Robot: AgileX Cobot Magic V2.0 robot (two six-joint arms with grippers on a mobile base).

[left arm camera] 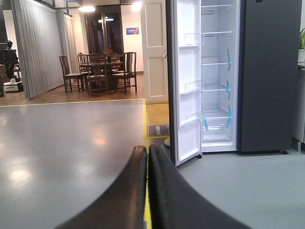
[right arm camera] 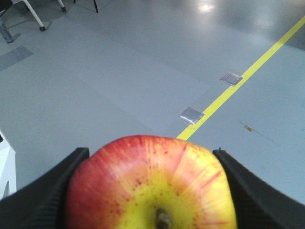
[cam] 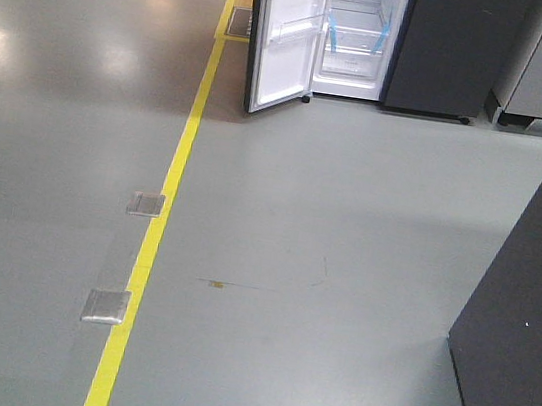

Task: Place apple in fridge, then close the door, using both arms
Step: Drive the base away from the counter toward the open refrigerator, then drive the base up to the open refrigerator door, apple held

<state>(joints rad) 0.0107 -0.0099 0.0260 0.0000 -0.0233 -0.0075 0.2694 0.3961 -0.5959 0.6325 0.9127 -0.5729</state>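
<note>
Grey floor (cam: 342, 274) with a yellow line (cam: 151, 247) fills the front view. At top centre, the fridge (cam: 445, 46) stands with its door (cam: 290, 34) open. The right gripper (right arm camera: 150, 160) clamps the apple (right arm camera: 152, 186), low in frame. The left gripper (left arm camera: 147, 151) is pressed together, empty.

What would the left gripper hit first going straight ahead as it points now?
Nothing near: bare floor ahead of the left gripper, then probably the open door of the fridge; depth unclear.
</note>
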